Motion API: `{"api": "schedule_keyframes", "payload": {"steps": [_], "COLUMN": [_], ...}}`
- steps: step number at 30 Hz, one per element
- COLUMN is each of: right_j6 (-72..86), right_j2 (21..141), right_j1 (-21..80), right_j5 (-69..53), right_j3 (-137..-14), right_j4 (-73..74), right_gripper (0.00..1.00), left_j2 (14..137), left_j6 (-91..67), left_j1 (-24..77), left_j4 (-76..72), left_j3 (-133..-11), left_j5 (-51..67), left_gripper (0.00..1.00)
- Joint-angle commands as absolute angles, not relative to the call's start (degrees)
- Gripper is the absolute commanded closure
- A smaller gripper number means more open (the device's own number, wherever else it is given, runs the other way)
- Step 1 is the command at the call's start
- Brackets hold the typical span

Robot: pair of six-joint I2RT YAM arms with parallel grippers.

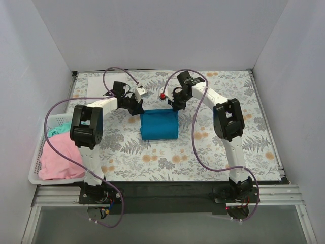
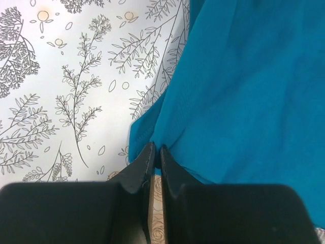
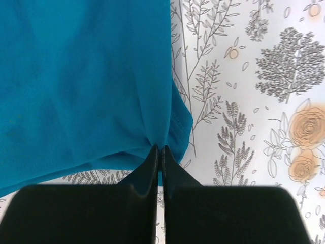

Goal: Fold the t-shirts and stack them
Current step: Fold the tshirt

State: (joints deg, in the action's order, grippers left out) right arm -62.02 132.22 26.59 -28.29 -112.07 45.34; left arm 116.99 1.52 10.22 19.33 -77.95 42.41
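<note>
Top external view: at eight o'clock sits one white slatted plastic basket (image 1: pixel 34 170) holding two soft, crumpled shirts, one pink t-shirt (image 1: pixel 58 158) and one mint green t-shirt (image 1: pixel 57 131) at its twelve o'clock. Mid-table, on the leaf-printed tablecloth (image 1: pixel 233 91), lies one teal-blue t-shirt (image 1: pixel 159 126), smooth and folded into a rough rectangle. The left gripper (image 1: pixel 133 108) is clamped on its eleven o'clock corner. The right gripper (image 1: pixel 174 105) pinches the one o'clock corner, black jaws nearly touching.
</note>
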Motion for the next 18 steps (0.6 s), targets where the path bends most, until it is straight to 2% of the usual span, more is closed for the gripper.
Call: {"api": "schedule_keyframes", "payload": {"steps": [1,6,14,16,17,18], "right_j6": [-61.0,-60.7,-59.5,-59.2,-58.0,-57.2], "right_j2": [127.2,125.2,128.8,129.9,130.3,130.3], "right_j1": [26.0,26.2,26.0,26.0,26.1,26.0], "right_j5": [-29.3,-29.5,-27.1,-26.5,-25.9,-24.9], "right_j3": [-112.9,-112.7,-113.8,-113.9,-114.1,-114.3], "right_j4": [43.7,43.4,39.9,39.1,38.5,37.7], "right_gripper": [0.99,0.99,0.98,0.90,0.80,0.75], "left_j2": [110.1,109.6,114.5,115.5,116.2,116.8], "left_j6": [0.6,0.5,0.4,-1.0,-1.7,-2.4], "left_j1": [9.4,9.4,8.9,8.8,8.7,8.8], "left_j4": [17.1,17.1,14.5,13.6,12.7,12.4], "left_j3": [-76.9,-77.4,-78.7,-79.0,-79.4,-80.1], "left_j5": [42.8,40.9,37.4,35.6,34.6,33.9], "left_gripper": [1.00,1.00,1.00,1.00,0.98,0.86]}}
